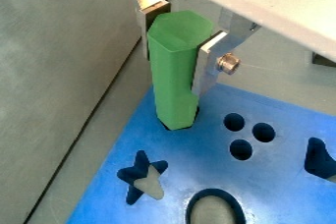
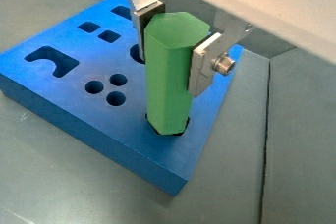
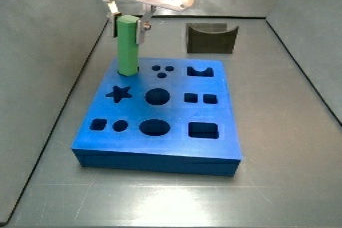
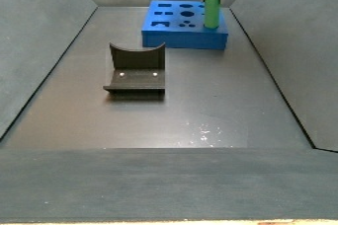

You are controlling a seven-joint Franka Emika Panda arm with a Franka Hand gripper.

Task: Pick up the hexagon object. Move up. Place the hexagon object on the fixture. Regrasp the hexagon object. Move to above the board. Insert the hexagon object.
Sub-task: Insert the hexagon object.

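Note:
The green hexagon object (image 1: 178,66) stands upright between my gripper's silver fingers (image 1: 207,56), gripped near its top end. It shows in both wrist views (image 2: 168,71) and both side views (image 3: 126,44) (image 4: 211,7). Its lower end sits in a hole at a corner of the blue board (image 3: 160,112), with most of its length above the surface. My gripper (image 3: 128,14) is directly above that corner, shut on the piece. The fixture (image 3: 210,38) stands empty on the floor beyond the board; it is nearer the camera in the other side view (image 4: 133,71).
The board (image 2: 79,66) has a star cut-out (image 1: 141,174), three small round holes (image 1: 247,135), an oval and square cut-outs. Grey tray walls (image 3: 54,42) rise on each side of the dark floor (image 4: 172,120).

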